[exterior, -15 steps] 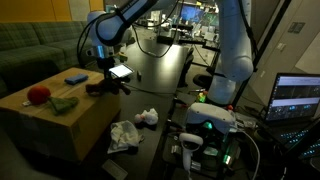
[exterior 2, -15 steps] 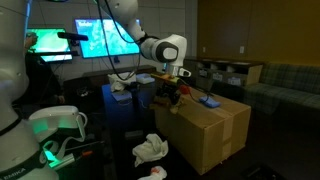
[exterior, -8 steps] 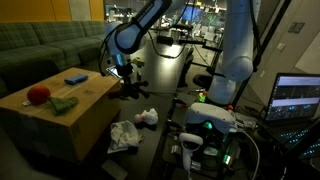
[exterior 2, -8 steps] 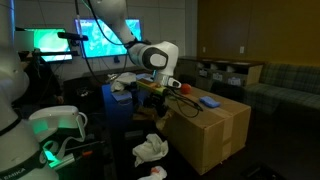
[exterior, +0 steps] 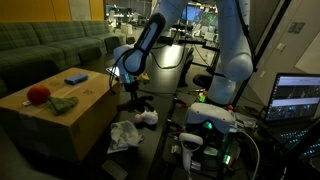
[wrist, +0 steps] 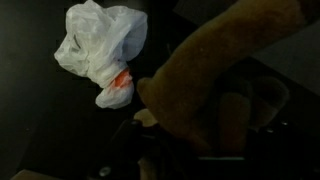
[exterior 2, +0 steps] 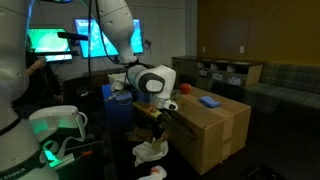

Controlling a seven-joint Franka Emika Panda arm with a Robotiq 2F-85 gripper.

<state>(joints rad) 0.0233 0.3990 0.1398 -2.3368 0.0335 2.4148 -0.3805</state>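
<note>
Brown toy (wrist: 215,75) hangs pinched tight in the gripper (exterior 2: 160,114), just beside the box (exterior 2: 215,130) and above a white bag (wrist: 100,45) lying near the box's foot. Soft fabric could probably slip free, or snag the box edge.

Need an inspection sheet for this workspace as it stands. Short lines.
Surface: cardboard box, top partly bare.
Job's things: brown soft thing, held off the box's edge, above the table.
Clutter: red ball, green cloth and blue pad on the box; small white bag and bigger white bag crumpled on the table.
Grippers: gripper shut on the brown soft thing.
Cables: dark leads by the arm's base.
Surroundings: sofa, lit laptop, monitors.
</note>
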